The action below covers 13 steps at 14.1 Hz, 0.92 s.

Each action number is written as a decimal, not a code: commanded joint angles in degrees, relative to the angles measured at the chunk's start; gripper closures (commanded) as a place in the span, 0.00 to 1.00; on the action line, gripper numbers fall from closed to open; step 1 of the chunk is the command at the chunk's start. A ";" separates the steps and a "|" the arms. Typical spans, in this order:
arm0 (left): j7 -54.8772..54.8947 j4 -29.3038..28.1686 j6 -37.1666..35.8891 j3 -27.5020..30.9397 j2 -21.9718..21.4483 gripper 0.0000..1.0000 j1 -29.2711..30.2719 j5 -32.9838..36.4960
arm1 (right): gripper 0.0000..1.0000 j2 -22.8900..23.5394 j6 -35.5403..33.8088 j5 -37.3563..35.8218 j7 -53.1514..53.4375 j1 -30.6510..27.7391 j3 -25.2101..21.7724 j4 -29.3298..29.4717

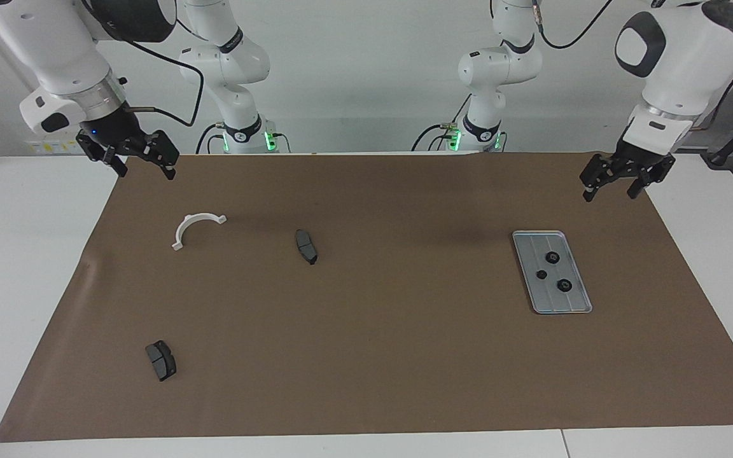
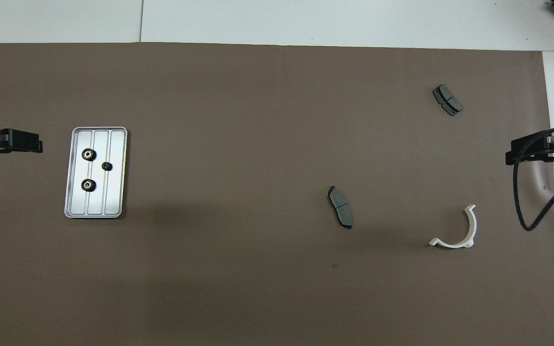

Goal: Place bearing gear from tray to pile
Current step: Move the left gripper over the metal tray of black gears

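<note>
The silver-grey ridged tray (image 1: 571,303) lies on the brown mat toward the left arm's end, and shows in the overhead view (image 2: 114,202). Three black bearing gears lie in it: two larger ones (image 1: 552,257) (image 1: 564,285) and a smaller one (image 1: 541,274). The pile is scattered toward the right arm's end: a white semicircular bracket (image 1: 187,224) and two dark brake pads (image 1: 306,246) (image 1: 161,360). My left gripper (image 1: 608,191) is open and empty, raised over the mat beside the tray. My right gripper (image 1: 147,173) is open and empty, waiting over the mat's edge near the bracket.
The brown mat (image 1: 379,331) covers most of the white table. The two arm bases (image 1: 242,137) (image 1: 481,133) stand at the robots' edge. A black cable (image 2: 522,202) hangs from the right arm.
</note>
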 commanded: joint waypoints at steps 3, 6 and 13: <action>1.42 -6.83 11.35 0.07 5.29 0.00 0.54 0.23 | 0.00 -1.22 -0.51 1.57 -1.36 -0.41 0.19 -1.14; 1.33 -6.92 14.70 0.07 9.69 0.00 0.54 0.23 | 0.00 -1.22 -0.42 1.57 -1.36 -0.41 0.19 -1.14; 1.42 -6.92 25.69 0.07 21.48 0.05 0.02 0.23 | 0.00 -1.22 -0.42 1.57 -1.27 -0.41 0.19 -1.14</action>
